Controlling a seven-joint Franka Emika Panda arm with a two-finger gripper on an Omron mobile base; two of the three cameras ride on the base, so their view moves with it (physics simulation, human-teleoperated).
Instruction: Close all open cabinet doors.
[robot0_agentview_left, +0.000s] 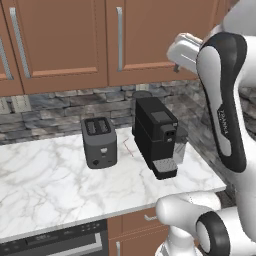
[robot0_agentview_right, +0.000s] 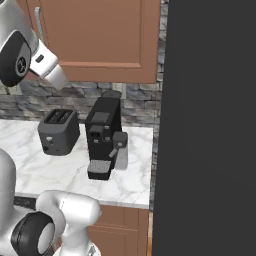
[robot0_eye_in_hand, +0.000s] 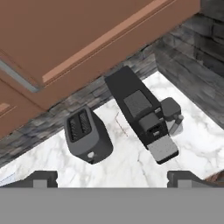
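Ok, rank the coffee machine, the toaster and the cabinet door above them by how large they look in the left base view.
1. Cabinet door, clearly largest, though cut off at the picture's top.
2. Coffee machine, taller than the toaster.
3. Toaster, smallest.
Both appliances stand on the counter at a similar distance from the camera, so nearness hardly skews their order.

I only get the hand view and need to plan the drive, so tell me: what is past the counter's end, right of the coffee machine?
Observer: In the right base view a tall dark panel rises right at the counter's end.
Operator: Do the wall doors look shut?
Observer: In the left base view the door above the toaster and its right neighbour seem to lie flush.
Operator: What is below the counter?
Observer: A brown drawer, with a dark appliance front to its left.
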